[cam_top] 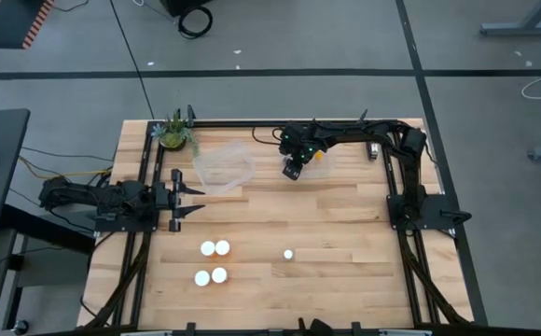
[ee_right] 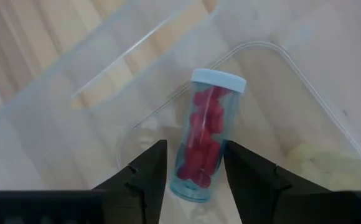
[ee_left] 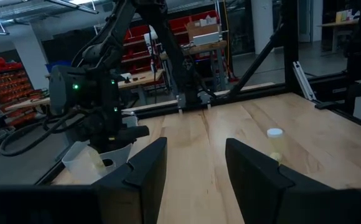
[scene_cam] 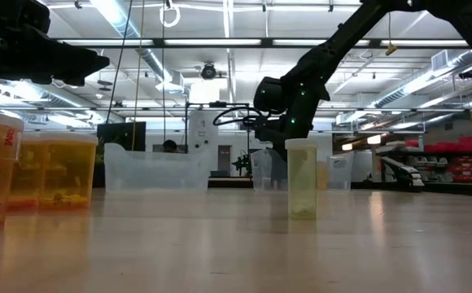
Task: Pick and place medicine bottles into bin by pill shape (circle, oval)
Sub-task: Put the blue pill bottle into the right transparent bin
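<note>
Right claw (ee_right: 193,171), spread open, hovers over the clear bin (ee_right: 305,93) holding a red-pill bottle (ee_right: 206,134).

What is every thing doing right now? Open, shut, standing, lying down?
Left pincer: open, empty, waiting at the table's left.
Right pincer: open, over a clear bin.
Red-pill bottle: capped, lying in that bin.
Five table bottles: capped, standing upright.

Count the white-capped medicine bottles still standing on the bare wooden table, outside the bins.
5. Four white-capped bottles form a square cluster on the left front. One stands alone to their right. Others already lie in the right clear bin, partly hidden.
</note>
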Robot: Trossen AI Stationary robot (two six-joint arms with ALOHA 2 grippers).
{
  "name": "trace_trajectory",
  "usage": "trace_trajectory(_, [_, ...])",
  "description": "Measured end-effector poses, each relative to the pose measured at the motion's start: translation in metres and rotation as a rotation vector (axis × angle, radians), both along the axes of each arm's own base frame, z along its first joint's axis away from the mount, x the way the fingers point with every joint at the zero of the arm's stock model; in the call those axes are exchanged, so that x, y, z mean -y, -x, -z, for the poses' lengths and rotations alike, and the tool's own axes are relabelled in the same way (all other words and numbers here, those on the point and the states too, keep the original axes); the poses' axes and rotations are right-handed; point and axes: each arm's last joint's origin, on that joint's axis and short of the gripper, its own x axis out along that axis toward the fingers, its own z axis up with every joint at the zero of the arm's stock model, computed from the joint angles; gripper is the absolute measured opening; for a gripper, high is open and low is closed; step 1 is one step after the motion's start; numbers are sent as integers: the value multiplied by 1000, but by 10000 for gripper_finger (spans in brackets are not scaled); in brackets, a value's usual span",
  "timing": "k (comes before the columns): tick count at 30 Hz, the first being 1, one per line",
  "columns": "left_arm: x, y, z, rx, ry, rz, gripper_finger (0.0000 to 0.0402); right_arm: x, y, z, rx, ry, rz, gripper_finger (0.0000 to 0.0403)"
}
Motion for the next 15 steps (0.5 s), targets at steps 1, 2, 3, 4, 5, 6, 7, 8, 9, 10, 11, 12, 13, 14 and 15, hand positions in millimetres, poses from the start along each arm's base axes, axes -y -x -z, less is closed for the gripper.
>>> trace_trajectory(1, [0,0,0,0,0,0,172,1,0,0,0,0,1,164])
trace_trajectory(2, [0,0,0,0,0,0,172,1,1,0,-3,-1,1,162])
trace_trajectory(3, [0,0,0,0,0,0,172,1,1,0,-6,-1,1,158])
trace_trajectory(4, [0,0,0,0,0,0,172,2,2,0,-6,0,-2,153])
trace_trajectory(5, [0,0,0,0,0,0,172,2,2,0,-6,2,-7,148])
trace_trajectory(6, [0,0,0,0,0,0,172,2,2,0,-6,4,-9,142])
trace_trajectory(7, [0,0,0,0,0,0,172,2,2,0,-7,5,-12,135])
trace_trajectory(8, [0,0,0,0,0,0,172,2,2,0,-7,6,-14,129])
trace_trajectory(9, [0,0,0,0,0,0,172,2,2,0,-7,7,-16,123])
trace_trajectory(10, [0,0,0,0,0,0,172,2,2,0,-7,8,-20,118])
trace_trajectory(11, [0,0,0,0,0,0,172,2,2,0,-8,10,-26,114])
trace_trajectory(12, [0,0,0,0,0,0,172,2,2,0,-8,13,-33,111])
trace_trajectory(13, [0,0,0,0,0,0,172,2,2,0,-8,15,-37,109])
trace_trajectory(14, [0,0,0,0,0,0,172,2,2,-1,-7,17,-40,108])
trace_trajectory(15, [0,0,0,0,0,0,172,1,2,-1,-8,18,-43,108])
